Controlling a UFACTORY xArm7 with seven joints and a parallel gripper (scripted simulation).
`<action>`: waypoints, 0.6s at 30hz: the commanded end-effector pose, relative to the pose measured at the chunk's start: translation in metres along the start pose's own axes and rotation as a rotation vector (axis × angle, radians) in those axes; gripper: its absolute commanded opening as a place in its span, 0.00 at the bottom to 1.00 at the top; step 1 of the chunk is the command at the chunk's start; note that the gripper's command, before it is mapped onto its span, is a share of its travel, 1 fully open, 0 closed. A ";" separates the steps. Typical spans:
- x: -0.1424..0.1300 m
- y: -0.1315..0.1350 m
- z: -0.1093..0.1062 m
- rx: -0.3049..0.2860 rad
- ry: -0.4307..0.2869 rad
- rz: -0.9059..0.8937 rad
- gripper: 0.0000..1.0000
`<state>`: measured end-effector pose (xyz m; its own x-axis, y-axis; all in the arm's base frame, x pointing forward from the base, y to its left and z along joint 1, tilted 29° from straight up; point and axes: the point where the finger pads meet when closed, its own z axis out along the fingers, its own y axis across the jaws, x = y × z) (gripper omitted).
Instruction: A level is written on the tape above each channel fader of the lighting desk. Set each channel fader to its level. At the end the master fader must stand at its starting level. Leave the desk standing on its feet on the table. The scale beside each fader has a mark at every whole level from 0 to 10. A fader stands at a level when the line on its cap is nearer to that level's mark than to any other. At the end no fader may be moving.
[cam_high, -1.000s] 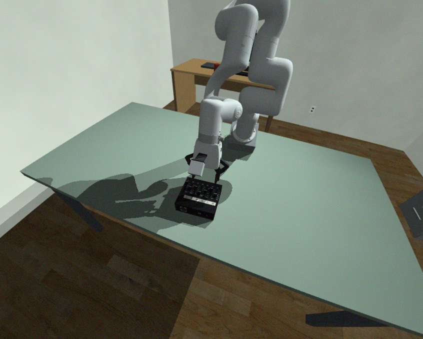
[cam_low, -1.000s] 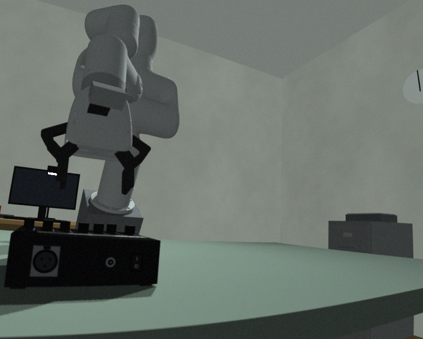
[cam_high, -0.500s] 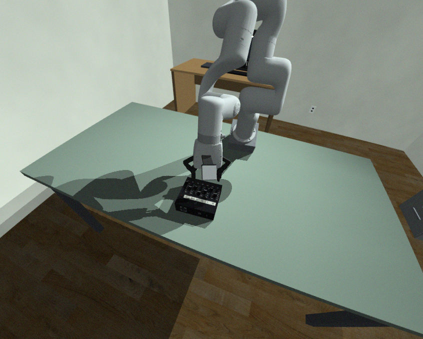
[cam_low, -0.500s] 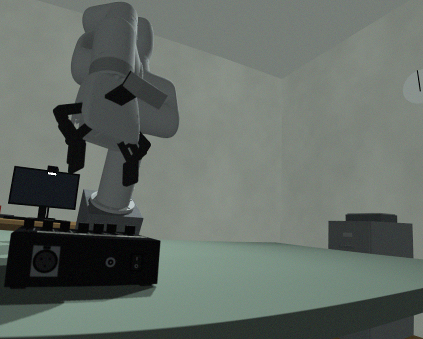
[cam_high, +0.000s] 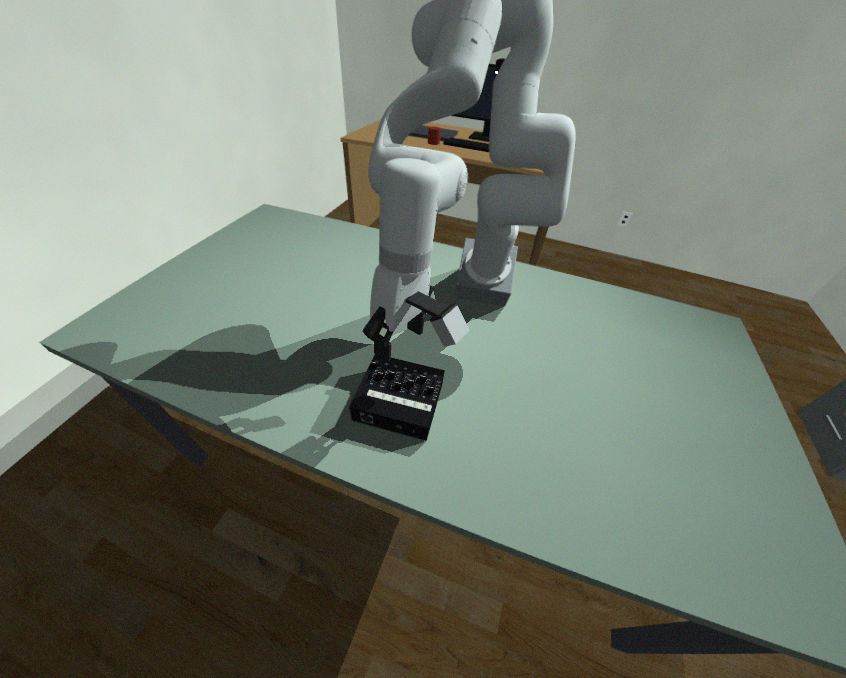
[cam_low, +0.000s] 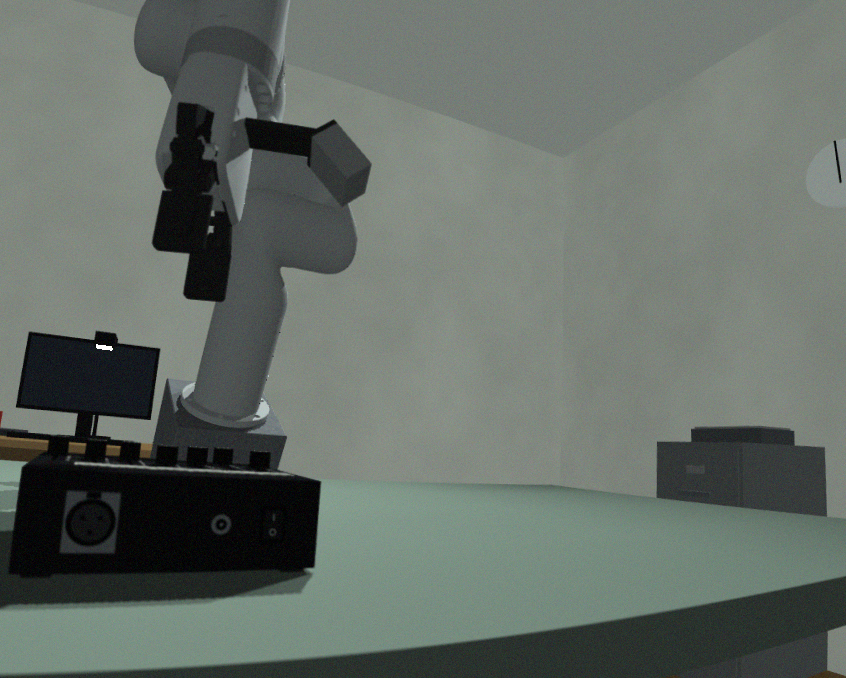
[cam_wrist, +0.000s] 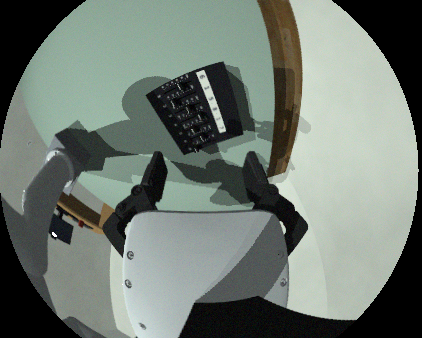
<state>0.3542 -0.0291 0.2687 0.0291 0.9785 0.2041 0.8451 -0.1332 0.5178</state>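
The bent arm (cam_high: 451, 127) hangs its spread, empty jaws above the lighting desk (cam_high: 398, 413).

There is one lighting desk (cam_high: 396, 408) on one table (cam_high: 600, 395), one arm (cam_high: 451, 148), one monitor (cam_low: 88, 375) and one cabinet (cam_low: 741, 469).

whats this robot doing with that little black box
A white robot arm hangs its gripper above a small black lighting desk that sits on a green table. The fingers are spread wide and hold nothing, well above the fader caps. The desk stands flat, its white tape strip of levels in the wrist view, too small to read. No fader is being touched.
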 end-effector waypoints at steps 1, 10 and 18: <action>0.001 0.001 -0.001 0.088 -0.004 -0.263 1.00; 0.001 0.001 -0.001 0.091 -0.004 -0.269 1.00; -0.006 -0.029 0.029 0.048 0.051 0.156 1.00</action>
<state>0.3495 -0.0268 0.2513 -0.0354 0.9788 0.2017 0.8855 -0.0629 0.4603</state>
